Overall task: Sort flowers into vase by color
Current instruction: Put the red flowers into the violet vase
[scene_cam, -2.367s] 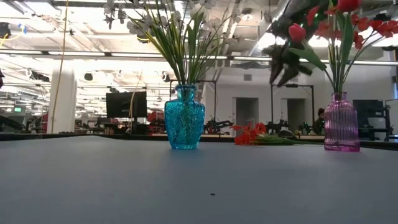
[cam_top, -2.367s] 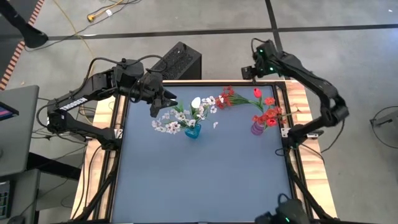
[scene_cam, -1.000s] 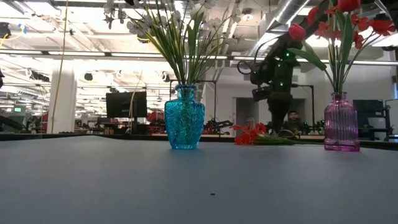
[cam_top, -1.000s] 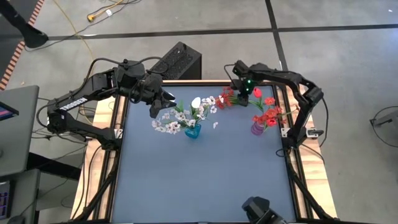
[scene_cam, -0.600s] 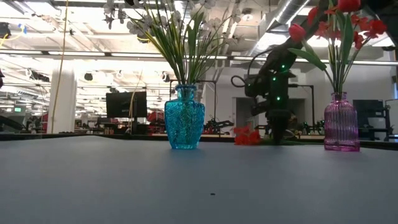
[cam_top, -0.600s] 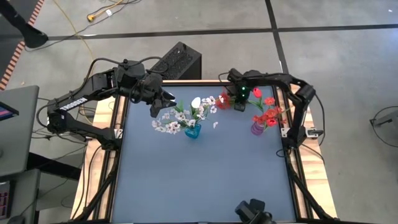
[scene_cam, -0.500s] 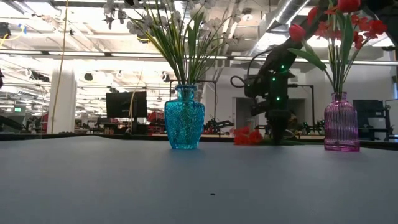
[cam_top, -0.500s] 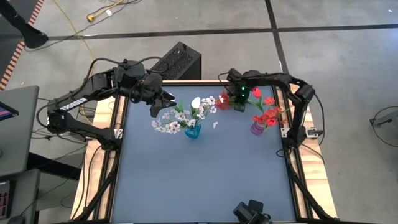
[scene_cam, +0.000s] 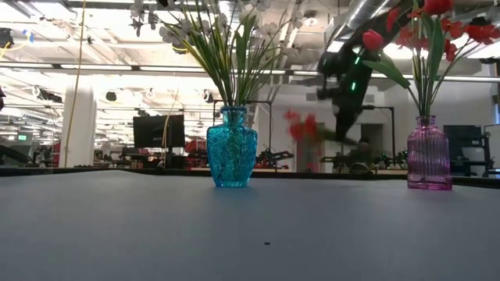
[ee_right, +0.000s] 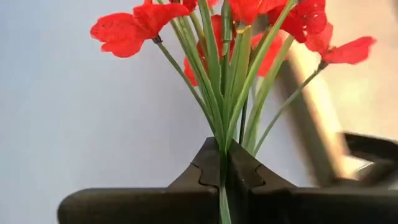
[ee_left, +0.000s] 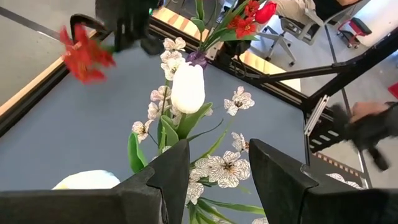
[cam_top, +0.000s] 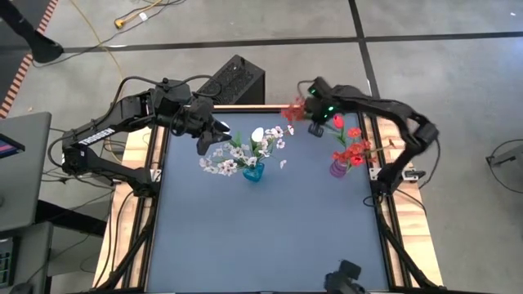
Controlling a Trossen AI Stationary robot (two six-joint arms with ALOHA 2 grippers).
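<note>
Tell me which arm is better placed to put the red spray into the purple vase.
The right arm. Its gripper is shut on the red spray, lifted off the table near the purple vase. The left gripper is open beside the white flowers.

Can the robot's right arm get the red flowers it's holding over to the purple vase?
Probably yes. The right hand grips the red flower spray in the air, and the ribbed purple glass vase stands close by with open space between, though other red stems already fill it.

A black box [cam_top: 233, 79] sits behind the table's far edge, yellow cable [cam_top: 91, 33] across the floor.
</note>
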